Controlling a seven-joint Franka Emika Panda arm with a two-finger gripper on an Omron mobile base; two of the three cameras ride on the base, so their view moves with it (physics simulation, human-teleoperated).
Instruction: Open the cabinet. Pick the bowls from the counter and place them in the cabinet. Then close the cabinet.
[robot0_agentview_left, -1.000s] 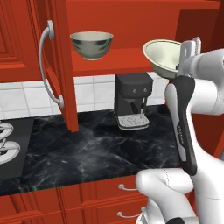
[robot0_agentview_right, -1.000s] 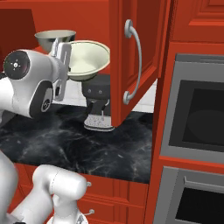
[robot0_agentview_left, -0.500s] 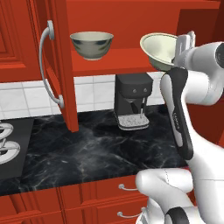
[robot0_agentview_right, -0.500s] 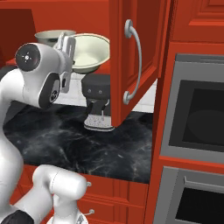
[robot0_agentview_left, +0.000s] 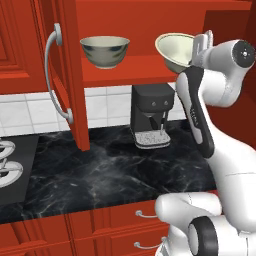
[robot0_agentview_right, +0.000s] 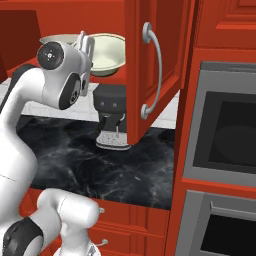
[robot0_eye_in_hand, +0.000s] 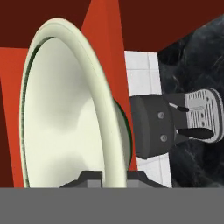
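Observation:
The cabinet stands open, with its left door (robot0_agentview_left: 62, 75) and right door (robot0_agentview_right: 155, 65) swung out. On its red shelf (robot0_agentview_left: 130, 70) sits the deeper bowl (robot0_agentview_left: 105, 50) with dark bluish marks. My gripper (robot0_agentview_left: 200, 47) is shut on the rim of the wider bowl (robot0_agentview_left: 174, 50), which it holds tilted inside the cabinet at the shelf's right side. I cannot tell whether this bowl touches the shelf. In the hand view the wider bowl (robot0_eye_in_hand: 65, 109) stands on edge, and my gripper (robot0_eye_in_hand: 114, 175) pinches its rim. From the right, the wider bowl (robot0_agentview_right: 107, 52) shows behind my gripper (robot0_agentview_right: 86, 44).
A dark coffee machine (robot0_agentview_left: 152, 122) stands on the black counter (robot0_agentview_left: 100, 170) under the shelf. A stove top (robot0_agentview_left: 7, 165) lies at the left. An oven (robot0_agentview_right: 225, 130) is built in at the right, past the open right door. Red drawers (robot0_agentview_left: 135, 220) run below the counter.
My arm has carried the wider bowl up and further into the cabinet, from in front of the opening to over the shelf's right side. The deeper bowl has stayed in place.

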